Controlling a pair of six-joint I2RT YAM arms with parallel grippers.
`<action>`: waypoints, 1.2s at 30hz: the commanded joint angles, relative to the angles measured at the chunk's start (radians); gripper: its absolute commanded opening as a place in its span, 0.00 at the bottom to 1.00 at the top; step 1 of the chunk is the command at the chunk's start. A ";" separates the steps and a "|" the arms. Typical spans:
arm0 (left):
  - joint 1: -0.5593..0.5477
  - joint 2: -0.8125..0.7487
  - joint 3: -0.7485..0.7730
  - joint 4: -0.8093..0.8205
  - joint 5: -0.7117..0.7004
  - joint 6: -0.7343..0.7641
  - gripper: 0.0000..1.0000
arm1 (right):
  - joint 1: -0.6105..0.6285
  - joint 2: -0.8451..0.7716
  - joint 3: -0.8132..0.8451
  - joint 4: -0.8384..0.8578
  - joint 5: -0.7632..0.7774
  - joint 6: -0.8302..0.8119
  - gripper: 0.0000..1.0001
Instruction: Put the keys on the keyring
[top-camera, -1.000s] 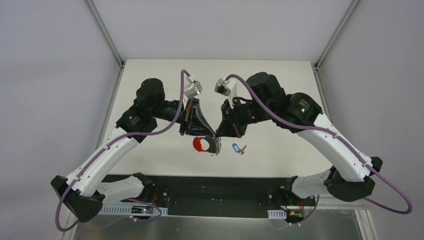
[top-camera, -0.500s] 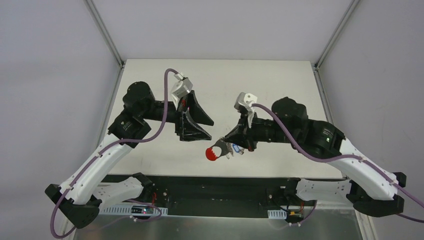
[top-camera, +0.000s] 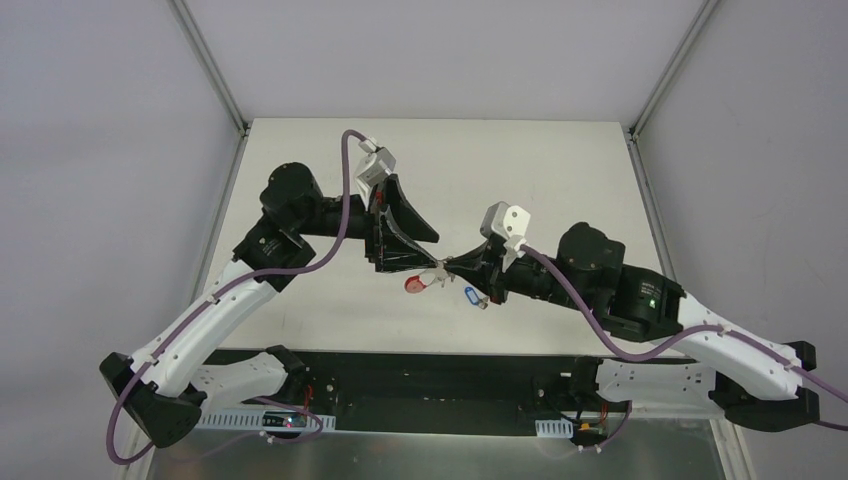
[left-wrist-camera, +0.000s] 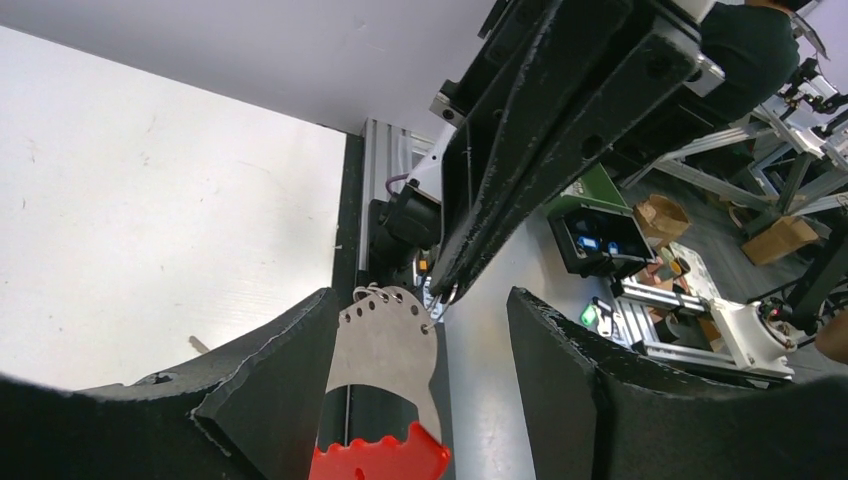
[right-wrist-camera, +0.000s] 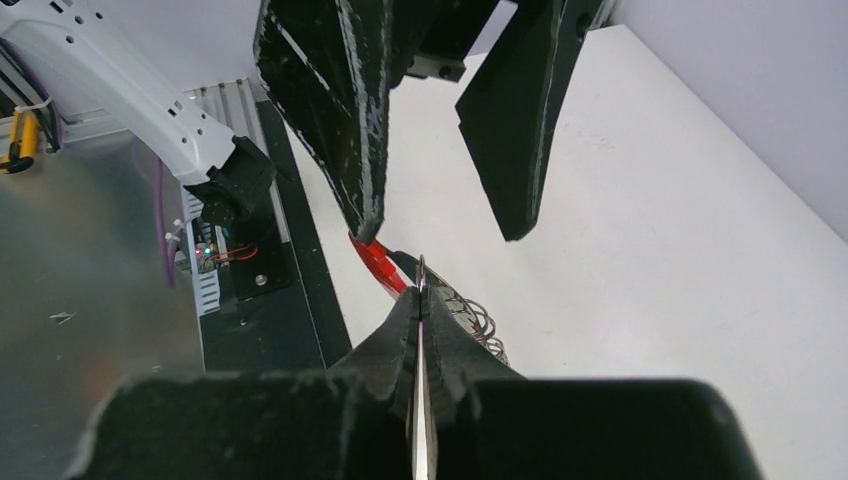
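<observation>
The right pincer (top-camera: 447, 267) is clamped on the keyring of thin silver wire rings joined to a red curved plastic strip (top-camera: 415, 284), holding it up off the white tabletop (top-camera: 560, 180). The left pincer (top-camera: 430, 251) stands apart, a finger on either side of the hanging red strip; whether it touches the strip cannot be told. The small dark metal key on a blue oblong plastic tag (top-camera: 470, 296) lies on the tabletop just beside the right pincer, unheld.
</observation>
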 joint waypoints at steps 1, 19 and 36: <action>-0.017 0.005 -0.010 0.077 -0.006 -0.026 0.62 | 0.042 -0.009 0.027 0.119 0.102 -0.078 0.00; -0.018 -0.103 -0.066 -0.055 -0.040 0.057 0.68 | 0.068 0.070 0.227 -0.064 0.242 0.054 0.00; -0.021 -0.054 -0.023 -0.135 -0.092 0.155 0.00 | 0.068 0.109 0.315 -0.163 0.280 0.135 0.00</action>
